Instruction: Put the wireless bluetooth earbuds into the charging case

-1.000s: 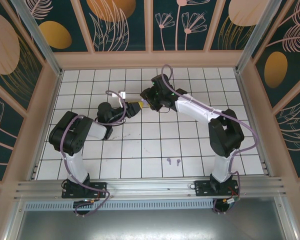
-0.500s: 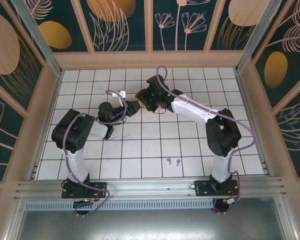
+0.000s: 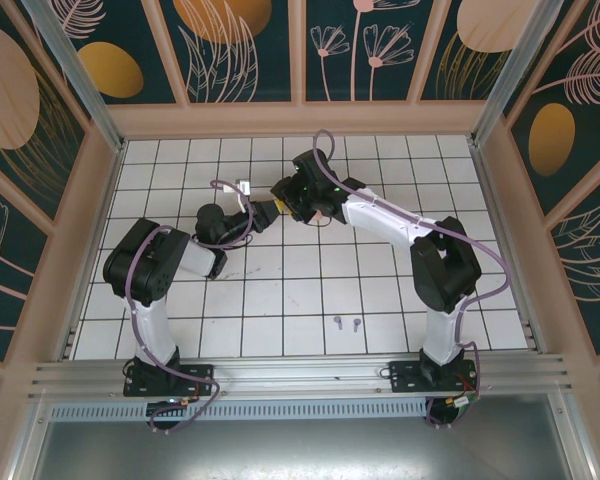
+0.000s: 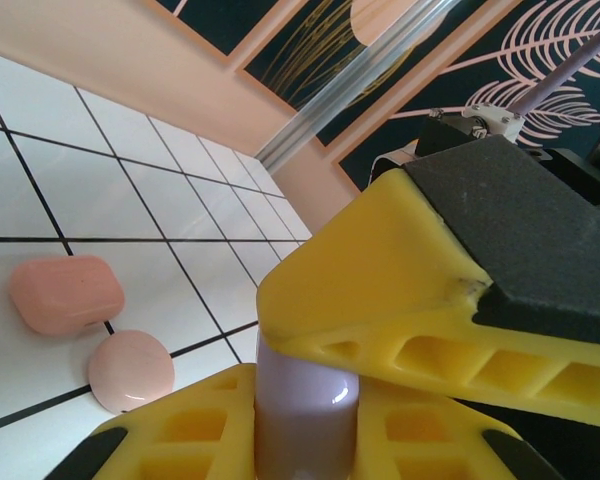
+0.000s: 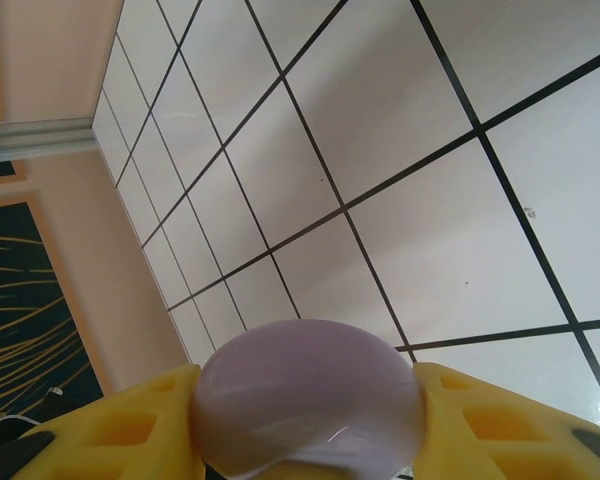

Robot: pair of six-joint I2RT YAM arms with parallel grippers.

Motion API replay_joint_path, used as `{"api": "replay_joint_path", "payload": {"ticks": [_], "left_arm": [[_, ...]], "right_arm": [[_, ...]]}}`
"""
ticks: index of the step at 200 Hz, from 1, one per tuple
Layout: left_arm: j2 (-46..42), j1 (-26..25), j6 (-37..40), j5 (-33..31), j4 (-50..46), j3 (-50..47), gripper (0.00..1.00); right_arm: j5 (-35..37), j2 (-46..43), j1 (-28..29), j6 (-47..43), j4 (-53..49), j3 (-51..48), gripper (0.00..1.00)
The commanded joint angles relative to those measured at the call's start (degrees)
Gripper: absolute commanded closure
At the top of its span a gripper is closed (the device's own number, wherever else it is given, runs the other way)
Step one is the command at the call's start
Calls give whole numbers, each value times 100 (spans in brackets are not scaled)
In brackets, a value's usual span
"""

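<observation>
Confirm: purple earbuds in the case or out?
Out. Both purple earbuds lie on the table near its front edge, well apart from the purple case, which is gripped farther back.

We've got the left gripper point(image 3: 263, 217) and right gripper point(image 3: 283, 207) nose to nose over the table's point(image 3: 300, 290) back middle, case point(image 4: 305, 420) between them, spare case point(image 4: 65, 294) beside a round piece point(image 4: 130, 371) on the table, two earbuds point(image 3: 337, 322) out front.

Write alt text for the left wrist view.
The left gripper is shut on a lilac case, the right gripper's yellow finger close above it. A pink case and a round pink piece lie on the tiled table.
</observation>
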Motion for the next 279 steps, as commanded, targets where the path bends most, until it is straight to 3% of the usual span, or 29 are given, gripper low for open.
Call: {"api": "replay_joint_path", "payload": {"ticks": [1,8,16,43,75,122,159,199,237,279], "left_arm": [[26,23,-87,31,427,70,94],[18,27,-86,42,427,80,100],[9,25,-85,52,427,79,100],[-3,29,-93,90,418,80,100],[-79,31,-6,214,199,138,100],[-304,29,361,626,-494,365,100],[-431,29,735,1036,-1238,721,100],[-457,32,1025,1630,-1930,1200,100],[-522,32,1220,1981,-2455,1507,100],[-632,25,1354,2166,-2760,1624,100]], "right_arm": [[-35,55,33,33,181,180,68],[-55,64,36,20,197,202,67],[-74,52,29,7,237,217,63],[35,-143,-77,-55,454,137,38],[273,-779,-392,-383,752,-382,32],[-31,-1917,-1078,-1726,1597,-1848,32],[-1418,-2560,-1500,-3410,3133,-3109,34],[-2029,-3046,-1504,-4810,3888,-3954,37],[-2623,-2948,-1500,-5144,4022,-3938,40],[-2763,-2612,-1483,-5135,4134,-3677,42]]}}
